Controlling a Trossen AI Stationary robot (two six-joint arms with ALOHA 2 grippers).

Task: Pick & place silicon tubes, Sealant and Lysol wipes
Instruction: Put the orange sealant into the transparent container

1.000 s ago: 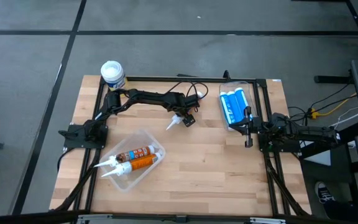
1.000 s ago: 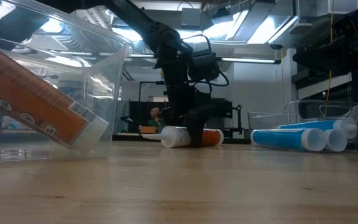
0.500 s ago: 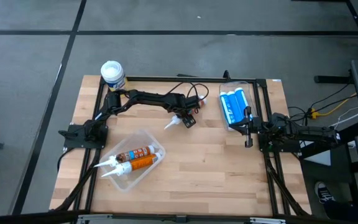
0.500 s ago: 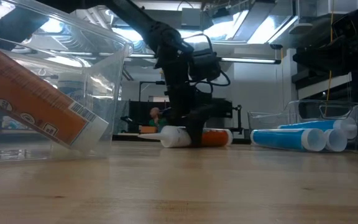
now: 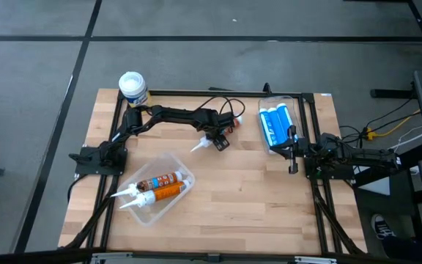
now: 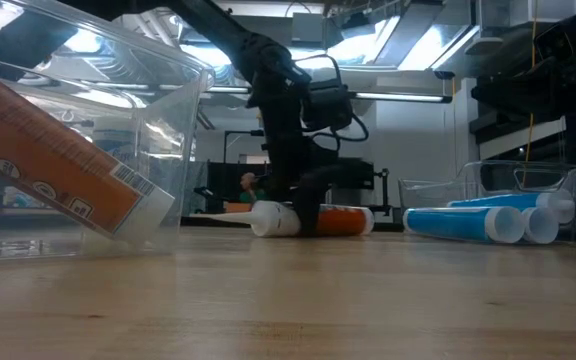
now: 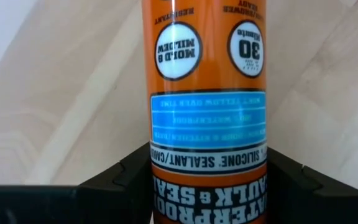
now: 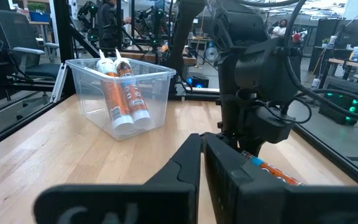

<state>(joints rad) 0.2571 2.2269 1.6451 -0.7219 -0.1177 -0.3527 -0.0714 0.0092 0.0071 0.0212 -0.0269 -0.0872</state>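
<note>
An orange silicone sealant tube (image 7: 205, 93) with a white nozzle (image 5: 198, 146) lies on its side on the wooden table, near the middle. My left gripper (image 5: 217, 138) stands over it, pointing steeply down, shut on the tube's body. The Lysol wipes (image 5: 132, 86), a canister with a round white lid, stand upright at the far left corner. My right gripper (image 8: 202, 155) waits shut at the table's right side, holding nothing. My left gripper pinches the tube's body about midway along it, one dark finger (image 7: 120, 180) on each side of the printed label band (image 7: 166, 158). The fingers come from above and lie across the tube. The tube (image 6: 343, 220) rests level on the table.
A clear plastic bin (image 5: 176, 163) near the front left holds two more orange tubes (image 5: 160, 187). Another clear bin at the far right holds blue tubes (image 5: 275, 126). Black frame rails run along the table's sides. Bare wood lies between the two bins.
The orange tube under my left gripper has slid a little toward the table's left and turned slightly, still lying on the table. My left gripper has stayed over it, tipping slightly.
</note>
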